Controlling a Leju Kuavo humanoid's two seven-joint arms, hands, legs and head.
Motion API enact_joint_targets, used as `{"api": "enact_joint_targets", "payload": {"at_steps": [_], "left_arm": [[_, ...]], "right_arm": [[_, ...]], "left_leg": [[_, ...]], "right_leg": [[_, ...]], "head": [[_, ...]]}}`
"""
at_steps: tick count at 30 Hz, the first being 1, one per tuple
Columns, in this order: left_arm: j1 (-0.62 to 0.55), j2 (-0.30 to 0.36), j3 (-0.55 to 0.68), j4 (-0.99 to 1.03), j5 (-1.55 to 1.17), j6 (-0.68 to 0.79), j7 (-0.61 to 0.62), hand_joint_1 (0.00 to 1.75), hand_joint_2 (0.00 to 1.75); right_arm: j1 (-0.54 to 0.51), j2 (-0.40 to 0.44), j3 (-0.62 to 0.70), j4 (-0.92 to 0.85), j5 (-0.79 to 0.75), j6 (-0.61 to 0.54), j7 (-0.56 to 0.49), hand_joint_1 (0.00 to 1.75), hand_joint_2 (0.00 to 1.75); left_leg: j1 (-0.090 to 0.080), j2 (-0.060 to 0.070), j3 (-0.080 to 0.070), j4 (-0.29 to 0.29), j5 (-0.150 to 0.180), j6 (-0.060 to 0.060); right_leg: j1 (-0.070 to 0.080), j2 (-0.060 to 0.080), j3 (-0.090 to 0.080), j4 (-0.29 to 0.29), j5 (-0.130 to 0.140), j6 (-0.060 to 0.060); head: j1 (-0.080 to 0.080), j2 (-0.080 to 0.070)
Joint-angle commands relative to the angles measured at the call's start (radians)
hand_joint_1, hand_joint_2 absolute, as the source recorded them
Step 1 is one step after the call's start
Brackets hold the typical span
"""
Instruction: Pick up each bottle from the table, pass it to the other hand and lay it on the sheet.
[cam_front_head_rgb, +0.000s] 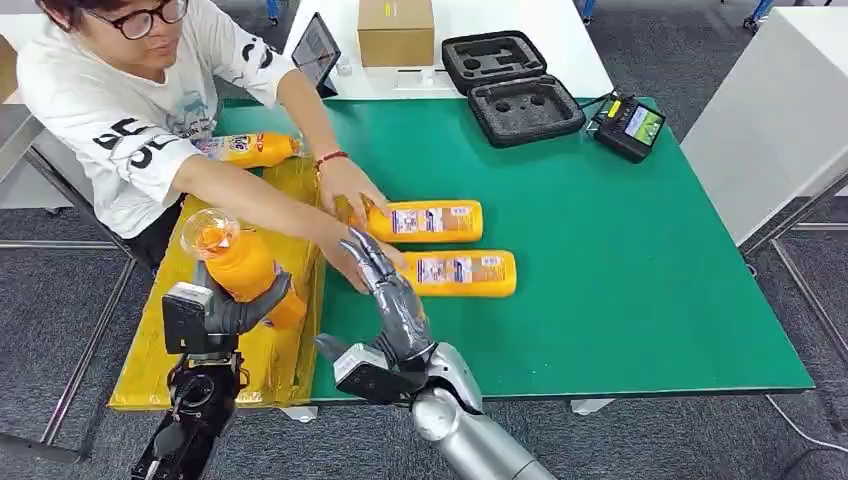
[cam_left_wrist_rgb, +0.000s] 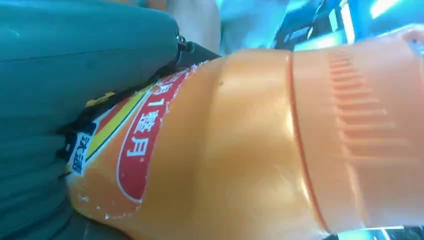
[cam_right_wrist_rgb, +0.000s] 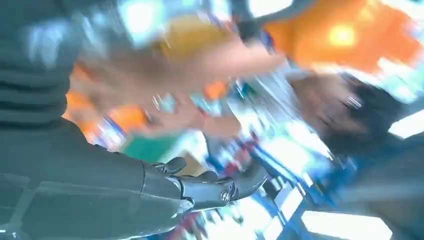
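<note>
My left hand grips an orange bottle round its body, cap end up and tilted, above the yellow sheet at the table's left edge. Left wrist cam: bottle's red-and-yellow label right vs. my grey palm, ribbed orange cap beyond it.

My right hand holds nothing, fingers stretched fwd and apart over the green mat, fingertips near a person's forearm (touching or not, can't tell). Right wrist cam is too blurred for detail.

Two more bottles lie flat on the mat just beyond my right hand: near one, far one. The person's hand rests at the far one's cap end. Another bottle lies at the sheet's far end.

Further back: open black foam case, cardboard box, tablet, black meter.
</note>
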Motion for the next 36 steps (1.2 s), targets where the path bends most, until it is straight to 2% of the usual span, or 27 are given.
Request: {"api": "enact_joint_targets", "payload": {"at_steps": [1, 3, 5, 6, 7, 8, 9, 10, 11, 12, 15, 22, 36], "left_arm": [[-0.091, 0.082, 0.045, 0.047, -0.259, 0.211, 0.029, 1.75, 1.75], [-0.150, 0.121, 0.021, 0.105, -0.460, 0.234, 0.137, 1.75, 1.75], [-0.193, 0.142, 0.024, 0.154, -0.527, 0.189, 0.192, 1.75, 1.75], [-0.221, 0.174, -0.013, 0.203, -0.635, 0.143, 0.254, 1.75, 1.75], [-0.240, 0.182, -0.009, 0.227, -0.694, 0.147, 0.273, 1.75, 1.75], [-0.269, 0.213, -0.049, 0.278, -0.817, 0.093, 0.352, 1.75, 1.75], [-0.279, 0.215, -0.043, 0.296, -0.823, 0.073, 0.351, 1.75, 1.75], [-0.307, 0.239, -0.076, 0.351, -0.948, 0.061, 0.408, 1.75, 1.75], [-0.333, 0.230, -0.062, 0.396, -0.958, 0.010, 0.408, 1.75, 1.75], [-0.342, 0.235, -0.070, 0.414, -0.984, 0.005, 0.413, 1.75, 1.75], [-0.387, 0.251, -0.091, 0.522, -1.079, -0.085, 0.463, 1.75, 1.75], [-0.398, 0.263, -0.069, 0.589, -1.101, -0.150, 0.469, 1.75, 1.75], [-0.437, 0.266, -0.033, 0.650, -1.106, -0.166, 0.465, 1.75, 1.75]], "right_arm": [[0.106, -0.010, 0.001, -0.401, 0.099, -0.078, -0.049, 0.00, 0.00], [0.108, -0.009, 0.021, -0.416, 0.088, -0.078, -0.049, 0.00, 0.00], [0.107, -0.007, 0.022, -0.406, 0.095, -0.078, -0.049, 0.00, 0.00], [0.108, -0.009, 0.021, -0.407, 0.093, -0.078, -0.049, 0.00, 0.00], [0.104, -0.026, 0.041, -0.403, 0.050, -0.078, -0.049, 0.00, 0.00], [0.105, -0.030, 0.043, -0.404, 0.046, -0.078, -0.049, 0.00, 0.00], [0.107, -0.032, 0.041, -0.412, 0.045, -0.078, -0.049, 0.00, 0.00], [0.103, -0.042, 0.055, -0.412, 0.027, -0.078, -0.049, 0.00, 0.00], [0.098, -0.047, 0.059, -0.409, 0.025, -0.078, -0.049, 0.00, 0.00], [0.097, -0.048, 0.062, -0.406, 0.024, -0.078, -0.049, 0.00, 1.75], [0.081, -0.052, 0.076, -0.391, 0.004, -0.078, -0.049, 0.00, 1.75], [0.076, -0.059, 0.084, -0.393, -0.016, -0.075, -0.049, 0.00, 1.75], [0.084, -0.060, 0.079, -0.403, -0.021, -0.066, -0.049, 0.00, 1.75]], "left_leg": [[0.001, -0.002, 0.003, 0.001, -0.003, -0.002], [0.002, -0.003, 0.003, 0.002, -0.003, -0.002], [0.002, -0.005, 0.003, 0.001, -0.002, -0.002], [0.002, -0.003, 0.002, 0.000, -0.001, -0.002], [0.002, -0.003, 0.003, 0.000, -0.001, -0.002], [0.002, -0.003, 0.004, 0.000, -0.001, -0.002], [0.003, -0.004, 0.006, 0.000, -0.001, -0.003], [0.002, -0.002, 0.002, 0.000, 0.000, -0.002], [0.002, -0.002, 0.003, 0.000, 0.000, -0.002], [0.003, -0.005, 0.004, 0.000, 0.001, -0.003], [0.003, -0.002, 0.006, -0.001, 0.000, -0.004], [0.003, 0.000, 0.006, 0.000, -0.001, -0.003], [0.003, 0.000, 0.001, 0.000, 0.001, -0.003]], "right_leg": [[0.001, 0.000, 0.004, 0.001, -0.003, -0.002], [0.002, -0.002, 0.004, 0.002, -0.004, -0.002], [0.002, -0.004, 0.004, 0.002, -0.003, -0.002], [0.002, -0.003, 0.002, 0.001, -0.002, -0.002], [0.002, -0.003, 0.004, 0.000, -0.002, -0.002], [0.002, -0.002, 0.004, 0.000, -0.002, -0.002], [0.003, -0.003, 0.007, 0.000, -0.003, -0.003], [0.002, -0.001, 0.002, 0.000, -0.001, -0.002], [0.002, -0.002, 0.003, 0.000, -0.001, -0.003], [0.003, -0.004, 0.005, 0.000, -0.001, -0.003], [0.004, -0.001, 0.006, 0.000, -0.001, -0.005], [0.004, 0.000, 0.006, 0.000, -0.001, -0.004], [0.003, 0.000, 0.001, 0.000, 0.001, -0.004]], "head": [[0.000, 0.000], [0.000, 0.000], [0.000, 0.000], [0.000, 0.000], [-0.001, 0.000], [0.000, 0.000], [0.000, 0.000], [-0.001, 0.000], [0.000, 0.000], [0.001, 0.000], [0.000, 0.000], [0.000, 0.000], [0.000, 0.000]]}}
